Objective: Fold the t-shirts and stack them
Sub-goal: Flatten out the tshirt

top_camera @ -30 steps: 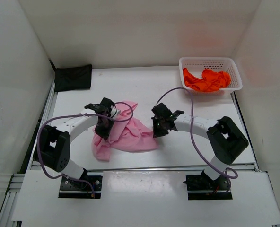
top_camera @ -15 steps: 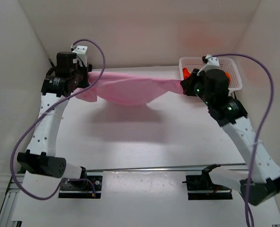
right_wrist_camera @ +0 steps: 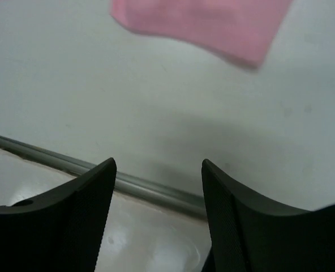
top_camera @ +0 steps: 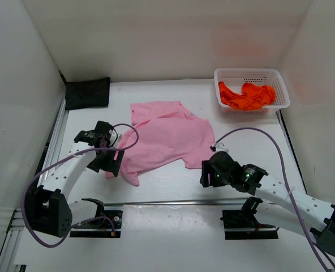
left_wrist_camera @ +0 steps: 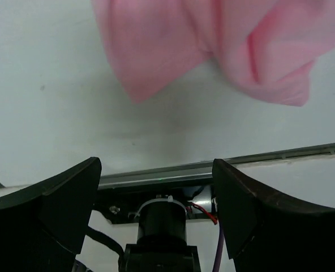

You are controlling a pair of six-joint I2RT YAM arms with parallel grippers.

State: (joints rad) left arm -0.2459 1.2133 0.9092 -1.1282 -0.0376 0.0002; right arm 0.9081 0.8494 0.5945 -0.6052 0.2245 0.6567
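Note:
The light pink t-shirt (top_camera: 167, 139) lies spread on the table's middle, partly flat, with a sleeve folded over at its back edge. Its near-left corner (left_wrist_camera: 150, 51) and near-right hem (right_wrist_camera: 213, 22) show in the wrist views. My left gripper (top_camera: 107, 164) (left_wrist_camera: 156, 175) stands open and empty just left of that corner. Open and empty too, my right gripper (top_camera: 210, 175) (right_wrist_camera: 158, 167) hangs right of the hem near the table's front. The black t-shirt (top_camera: 87, 92) sits folded at the back left. The orange-red t-shirt (top_camera: 247, 96) is bunched in the basket.
The white mesh basket (top_camera: 283, 90) stands at the back right. A metal rail (top_camera: 173, 201) runs along the table's near edge, with the arm bases in front of it. White walls close in the left, back and right sides.
Both grippers held the pink t-shirt stretched in the air at the back. They have let go and opened; the shirt now lies on the table and both arms have drawn back low toward the front.

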